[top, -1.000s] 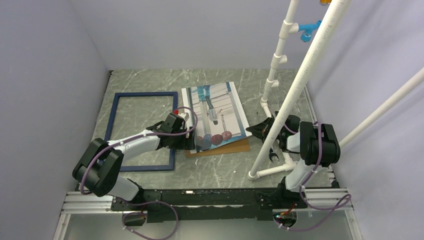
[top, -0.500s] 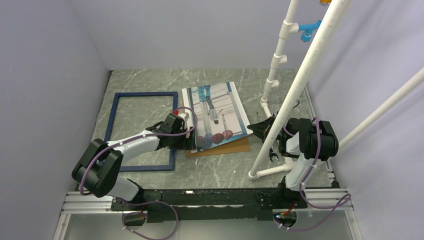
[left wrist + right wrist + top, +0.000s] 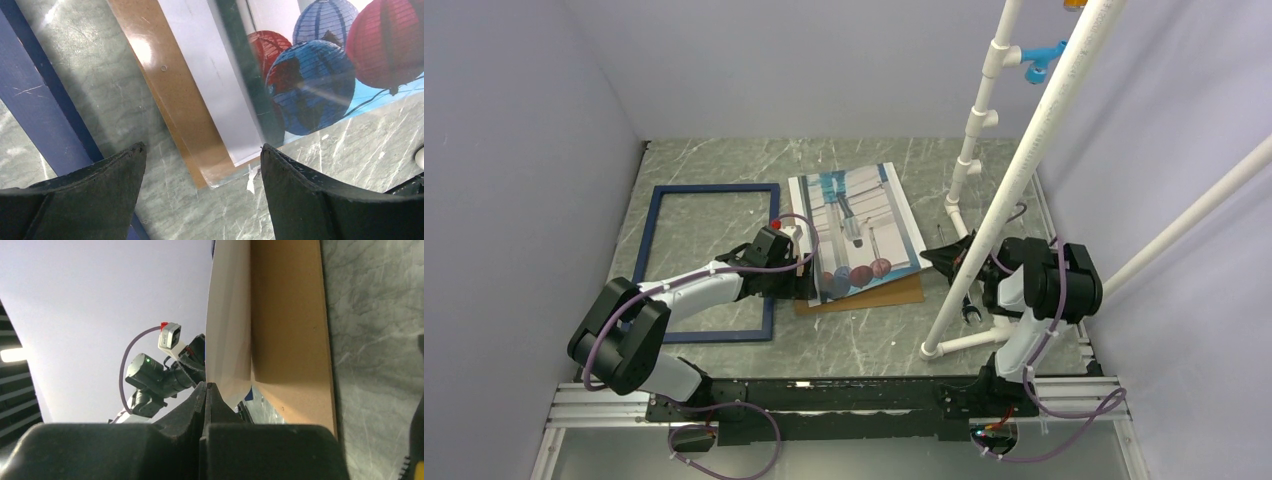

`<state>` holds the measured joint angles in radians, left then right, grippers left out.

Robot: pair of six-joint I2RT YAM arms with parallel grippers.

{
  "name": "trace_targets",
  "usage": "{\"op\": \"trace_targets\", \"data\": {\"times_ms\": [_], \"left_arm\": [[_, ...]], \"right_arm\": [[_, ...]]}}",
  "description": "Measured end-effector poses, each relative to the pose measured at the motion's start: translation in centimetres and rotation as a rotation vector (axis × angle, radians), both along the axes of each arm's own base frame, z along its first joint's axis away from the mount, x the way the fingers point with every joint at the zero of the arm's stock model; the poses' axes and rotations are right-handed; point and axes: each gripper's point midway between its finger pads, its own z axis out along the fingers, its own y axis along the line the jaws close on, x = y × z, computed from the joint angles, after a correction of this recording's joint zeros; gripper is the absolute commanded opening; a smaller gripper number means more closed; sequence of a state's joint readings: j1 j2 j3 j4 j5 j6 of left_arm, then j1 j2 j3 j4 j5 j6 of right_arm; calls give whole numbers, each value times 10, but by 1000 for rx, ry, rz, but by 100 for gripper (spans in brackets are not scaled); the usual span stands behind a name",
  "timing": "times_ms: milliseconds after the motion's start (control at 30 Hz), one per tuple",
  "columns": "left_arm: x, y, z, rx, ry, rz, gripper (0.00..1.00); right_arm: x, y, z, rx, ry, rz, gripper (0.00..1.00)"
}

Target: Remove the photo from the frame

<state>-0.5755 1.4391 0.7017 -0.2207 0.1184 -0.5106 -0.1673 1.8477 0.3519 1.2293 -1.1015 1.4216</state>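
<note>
The empty navy frame (image 3: 704, 262) lies flat on the table at the left; its rim shows in the left wrist view (image 3: 40, 110). The photo (image 3: 859, 230), with red and blue balls (image 3: 310, 75), lies to the right of it, tilted over a brown backing board (image 3: 894, 293), (image 3: 175, 95). My right gripper (image 3: 934, 258) is shut on the photo's near right edge (image 3: 227, 315) and holds it raised off the board (image 3: 290, 330). My left gripper (image 3: 809, 285), (image 3: 202, 150) is open and empty just above the table at the photo's near left corner.
A white pipe stand (image 3: 1024, 180) rises slantwise in front of the right arm, with its base pipe (image 3: 969, 340) on the table. A small black tool (image 3: 967, 305) lies by that base. Lilac walls close in on the left, back and right.
My right wrist has shifted slightly and the photo's near right corner sits a little higher and further right. The left arm and the frame have not moved.
</note>
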Motion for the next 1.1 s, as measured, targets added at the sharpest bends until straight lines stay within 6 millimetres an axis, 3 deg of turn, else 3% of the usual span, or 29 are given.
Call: {"op": "trace_targets", "data": {"times_ms": [533, 667, 733, 1100], "left_arm": [[1, 0, 3, -62, 19, 8, 91], [1, -3, 4, -85, 28, 2, 90], [1, -5, 5, -101, 33, 3, 91], [2, -3, 6, -119, 46, 17, 90]], "right_arm": [[-5, -22, 18, -432, -152, 13, 0], [-1, -28, 36, -522, -195, 16, 0], [-1, -30, 35, -548, -189, 18, 0], [-26, -5, 22, -730, -99, 163, 0]]}}
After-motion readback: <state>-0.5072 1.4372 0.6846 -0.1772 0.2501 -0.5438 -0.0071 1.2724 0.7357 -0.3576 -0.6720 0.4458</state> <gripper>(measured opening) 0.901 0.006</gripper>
